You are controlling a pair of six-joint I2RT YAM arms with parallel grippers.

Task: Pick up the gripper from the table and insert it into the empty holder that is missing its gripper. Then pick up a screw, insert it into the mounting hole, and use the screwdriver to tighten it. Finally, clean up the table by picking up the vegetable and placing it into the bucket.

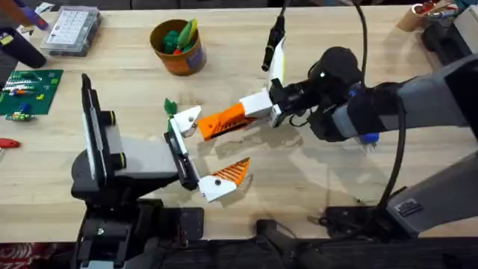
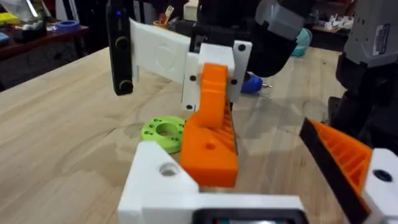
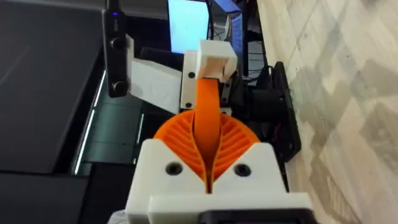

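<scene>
right gripper clamped on the gripper, holder at 9 o'clock, slide in flush; left gripper fingers apart, hold steady

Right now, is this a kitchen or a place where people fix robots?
Probably a robot workshop. On the wooden table sit a green circuit board and a clear parts box, and the right gripper holds an orange gripper pad.

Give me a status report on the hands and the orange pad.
Right hand shut on small orange ribbed wedge pad, pad tip at white triangular holder. Left hand open, nothing held. Green vegetable piece beside holder, not blocking.
</scene>
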